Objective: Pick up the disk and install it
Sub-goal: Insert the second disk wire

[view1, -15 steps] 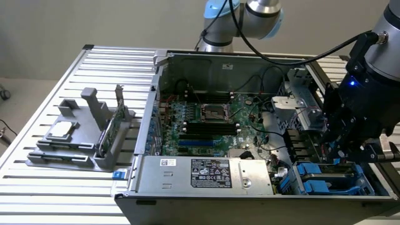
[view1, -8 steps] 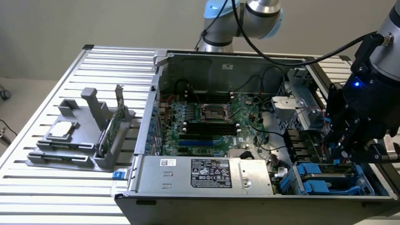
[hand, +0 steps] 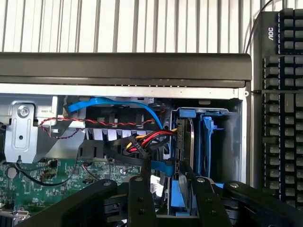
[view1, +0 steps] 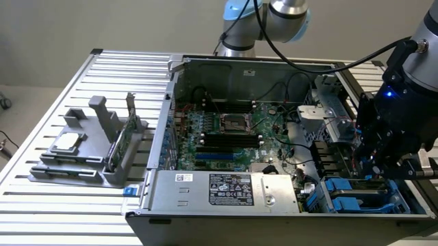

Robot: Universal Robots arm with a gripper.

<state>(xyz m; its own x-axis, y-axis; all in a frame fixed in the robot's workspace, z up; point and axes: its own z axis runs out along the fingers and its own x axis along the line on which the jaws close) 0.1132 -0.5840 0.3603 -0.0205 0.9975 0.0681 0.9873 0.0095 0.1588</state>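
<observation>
An arm's gripper [view1: 375, 169] is hovering over the drive bay [hand: 208, 137] in the lower right corner of an open computer case [view1: 246, 77], which is lying on a slatted table [view1: 82, 87].

In the wrist view the gripper [hand: 168, 182] is showing its jaws standing apart with nothing clamped between them. They are straddling the line of the disk [hand: 186, 142] without visibly pressing on it.

The disk is standing on edge right of centre in the wrist frame, a dark grey slab sitting between the bay's blue plastic carriers. It appears to be already down in its slot. How deeply it is seated cannot be told.

It is looking like a stiff, dense metal block: heavy for its bulk, smooth on its faces, and sensitive to knocks. The two broad flat sides are offering the surest hold, clear of the plastic rails.

The case is also holding a green motherboard [view1: 226, 133], a boxy power supply [view1: 226, 189] along its near wall, and red, yellow and blue cables [hand: 147, 139] crowding just beside the bay.

At the left of the exterior frame, a grey stand [view1: 102, 171] is carrying a square chip [view1: 68, 141] and an upright green card [view1: 124, 138]. A black keyboard [hand: 281, 94] is lying along the right edge of the wrist frame.
</observation>
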